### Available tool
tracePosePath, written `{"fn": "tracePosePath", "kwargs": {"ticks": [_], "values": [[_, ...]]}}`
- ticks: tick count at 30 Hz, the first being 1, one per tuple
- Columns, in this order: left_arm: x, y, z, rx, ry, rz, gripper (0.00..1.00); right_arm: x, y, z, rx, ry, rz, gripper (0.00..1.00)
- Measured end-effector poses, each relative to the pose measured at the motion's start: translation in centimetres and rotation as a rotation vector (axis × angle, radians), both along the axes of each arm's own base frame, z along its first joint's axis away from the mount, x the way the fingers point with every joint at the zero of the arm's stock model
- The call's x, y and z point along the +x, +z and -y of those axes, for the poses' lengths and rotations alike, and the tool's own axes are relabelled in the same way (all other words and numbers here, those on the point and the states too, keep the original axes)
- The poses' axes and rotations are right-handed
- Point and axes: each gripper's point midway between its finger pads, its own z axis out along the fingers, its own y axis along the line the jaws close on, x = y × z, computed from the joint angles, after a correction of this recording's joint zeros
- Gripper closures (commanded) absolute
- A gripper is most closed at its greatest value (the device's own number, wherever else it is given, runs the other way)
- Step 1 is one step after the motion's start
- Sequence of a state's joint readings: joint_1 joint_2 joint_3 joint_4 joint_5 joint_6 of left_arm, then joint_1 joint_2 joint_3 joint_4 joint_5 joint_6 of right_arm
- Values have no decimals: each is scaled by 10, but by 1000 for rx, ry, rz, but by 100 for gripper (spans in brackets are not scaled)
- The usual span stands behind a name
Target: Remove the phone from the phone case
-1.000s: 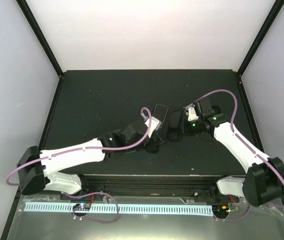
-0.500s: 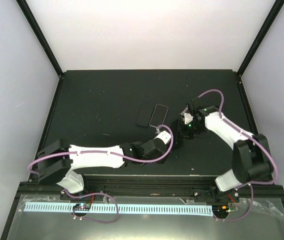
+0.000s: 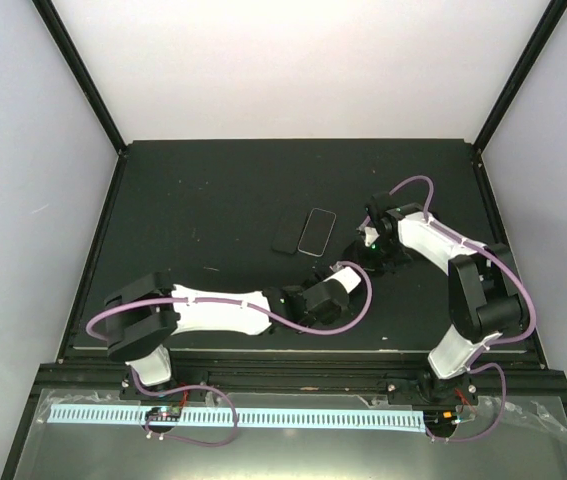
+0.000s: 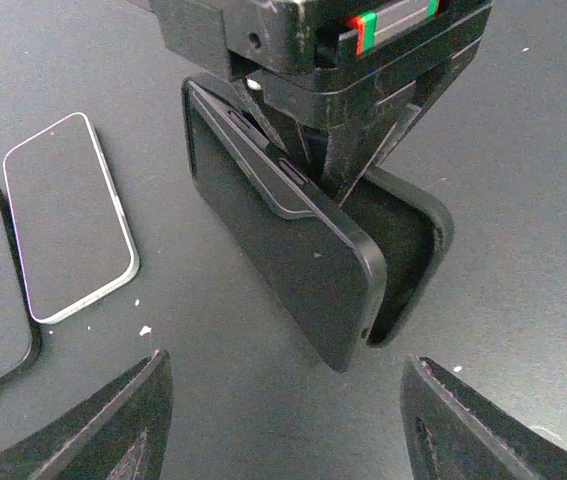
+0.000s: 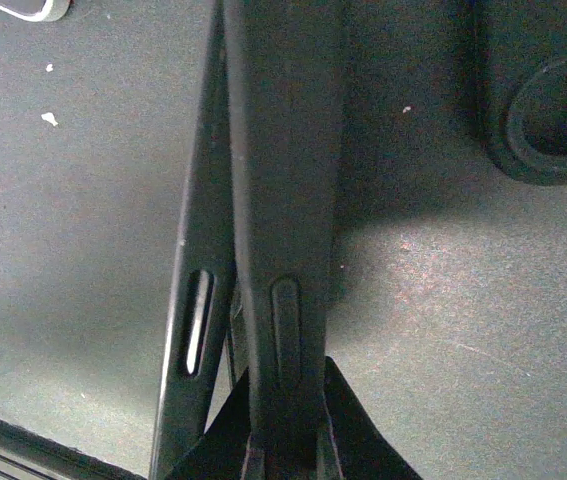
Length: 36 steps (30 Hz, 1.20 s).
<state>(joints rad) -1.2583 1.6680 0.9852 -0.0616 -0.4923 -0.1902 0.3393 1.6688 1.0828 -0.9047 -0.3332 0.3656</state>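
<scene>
My right gripper is shut on a black phone and holds it on its long edge on the mat. The black case has come partly off and gapes away from the phone at one end. In the right wrist view the phone runs up between my fingers, and the case, with a slot cut-out, stands just to its left. My left gripper is open and empty, its fingertips a little short of the phone's near end. In the top view it faces the right gripper.
A second phone with a pale rim lies flat on the mat, also in the top view. An empty black case lies beside it on its left. The mat's near edge runs just on the near side of the left arm.
My left arm has swung right and toward the near edge, uncovering the loose case and second phone. It now faces the held phone. My right arm has folded inward with the phone.
</scene>
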Motion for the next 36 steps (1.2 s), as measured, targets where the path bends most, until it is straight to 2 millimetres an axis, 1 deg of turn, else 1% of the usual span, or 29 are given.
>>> {"fn": "tracePosePath", "kwargs": {"ticks": [4,6,7,12,15,16,18,23,26,27,29,31,36], "values": [[4,-10,3,41,-10,22,38,1,0,1,-11,0,-3,99],[5,-13,6,50,-18,31,45,2,0,1,-13,0,-7,99],[5,-15,7,55,-24,38,46,2,0,1,-14,0,-8,99],[9,-24,13,91,-40,66,47,2,0,1,-15,-3,-9,99],[12,-30,19,108,-48,80,50,2,0,1,-15,-3,-9,99],[13,-31,19,113,-50,85,51,2,0,1,-14,-3,-9,99],[14,-33,20,125,-54,94,57,2,0,1,-14,-3,-9,99],[21,-33,27,137,-42,129,69,2,0,0,-10,-3,-8,99],[22,-32,28,146,-34,154,87,3,1,-1,-4,-4,-6,99],[22,-31,28,149,-35,163,91,4,1,-1,0,-8,-6,99],[24,-28,27,152,-20,184,96,5,1,0,-1,-19,-3,99],[30,-22,24,151,12,217,98,8,1,2,-1,-38,-3,99],[37,-15,21,152,48,257,98,13,2,6,-7,-59,7,99]]}}
